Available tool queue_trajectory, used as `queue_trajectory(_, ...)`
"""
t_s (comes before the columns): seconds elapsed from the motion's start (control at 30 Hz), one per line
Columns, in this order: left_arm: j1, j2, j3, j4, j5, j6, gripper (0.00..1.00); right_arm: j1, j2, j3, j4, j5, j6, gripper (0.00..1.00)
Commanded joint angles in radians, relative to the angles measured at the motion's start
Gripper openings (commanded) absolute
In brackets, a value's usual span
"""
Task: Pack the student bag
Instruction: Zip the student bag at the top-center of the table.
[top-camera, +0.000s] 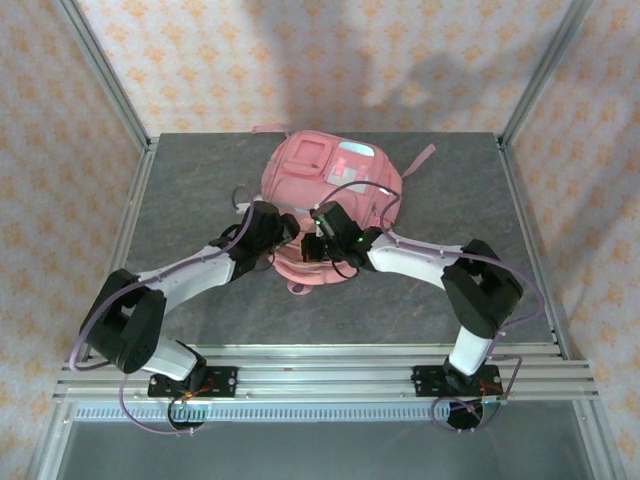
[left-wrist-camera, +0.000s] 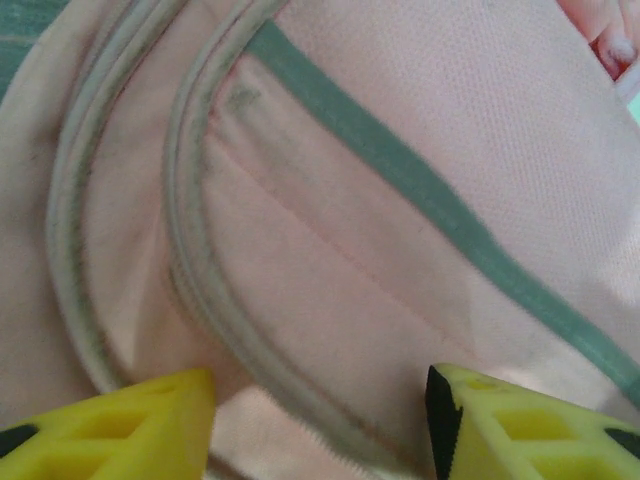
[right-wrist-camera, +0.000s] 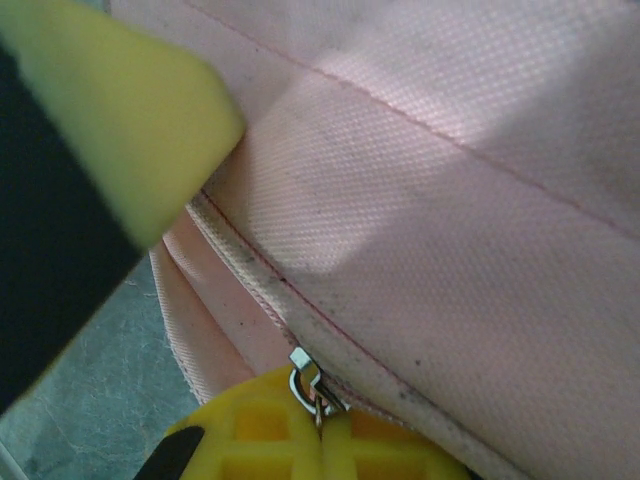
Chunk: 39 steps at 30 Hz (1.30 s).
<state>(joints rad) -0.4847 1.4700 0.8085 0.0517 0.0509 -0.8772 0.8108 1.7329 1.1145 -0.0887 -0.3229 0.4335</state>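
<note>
Closest up in the left wrist view: 2 chunky yellow plastic fingers (left-wrist-camera: 120, 430) with cut-out lattice holes. The left pincer (left-wrist-camera: 320, 400) is spread moderately, nothing pinched between the tips, hovering right over the student bag (left-wrist-camera: 330, 290). The fabric there is soft pink fine-weave mesh. A raised, grubby piping ridge (left-wrist-camera: 195, 250) curves in an arc and runs between the tips, and a flat grey-green band (left-wrist-camera: 420, 190) crosses diagonally.

On the right wrist view the same yellow plastic shows, 1 finger (right-wrist-camera: 150, 120) of the left pincer blurry at the upper left and both right fingers at the bottom edge. The right pincer (right-wrist-camera: 255, 250) is closed down tight against a stitched seam of coarser pink canvas. A tiny metal zip ring (right-wrist-camera: 308, 388) sits right at the lower fingers; can't tell if it's actually nipped. A bit of mottled grey bench (right-wrist-camera: 90, 400) peeks out underneath.

From the top camera, nearest is the ribbed aluminium rail (top-camera: 320, 385) with both black bases bolted on. The white-and-black arms then angle inward and meet at the bag's near edge. The bag lies flat, mid-bench toward the back, a rounded dome shape with a boxy front pocket, a pale blue patch (top-camera: 355, 153) and a pink strap (top-camera: 420, 158) trailing off right. Behind it all are the metal frame posts and floral-pattern cloth walls (top-camera: 300, 60).
</note>
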Motion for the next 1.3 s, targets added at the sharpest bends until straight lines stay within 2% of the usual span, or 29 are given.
queue_trajectory(0.0,0.001,0.036,0.055,0.025,-0.068,0.002,0.30,0.006,0.001,0.039,0.001,-0.008,-0.016,0.00)
queue_trajectory(0.03,0.004,0.043,0.060,0.017,-0.073,0.006,0.19,0.004,-0.002,0.039,-0.012,0.001,-0.018,0.00)
queue_trajectory(0.13,0.014,0.046,0.050,0.011,-0.082,0.008,0.00,-0.013,-0.028,0.023,-0.034,-0.005,-0.016,0.00)
queue_trajectory(0.27,0.055,0.034,0.025,0.010,-0.063,0.016,0.00,-0.053,-0.093,-0.038,-0.079,0.027,-0.024,0.00)
queue_trajectory(0.5,0.125,0.012,0.024,-0.013,-0.050,0.065,0.00,-0.193,-0.246,-0.179,-0.142,0.088,-0.056,0.00)
queue_trajectory(0.7,0.138,0.019,0.047,-0.039,-0.051,0.098,0.00,-0.313,-0.246,-0.168,-0.168,0.170,-0.078,0.00)
queue_trajectory(0.93,0.138,0.019,0.052,-0.051,-0.044,0.112,0.00,-0.323,-0.188,-0.092,-0.155,0.195,-0.067,0.00)
queue_trajectory(1.1,0.138,0.010,0.065,-0.071,-0.048,0.127,0.00,-0.323,-0.229,-0.073,-0.213,0.314,-0.072,0.00)
queue_trajectory(1.27,0.136,0.007,0.088,-0.078,-0.008,0.131,0.00,-0.297,-0.251,-0.064,-0.260,0.256,-0.139,0.00)
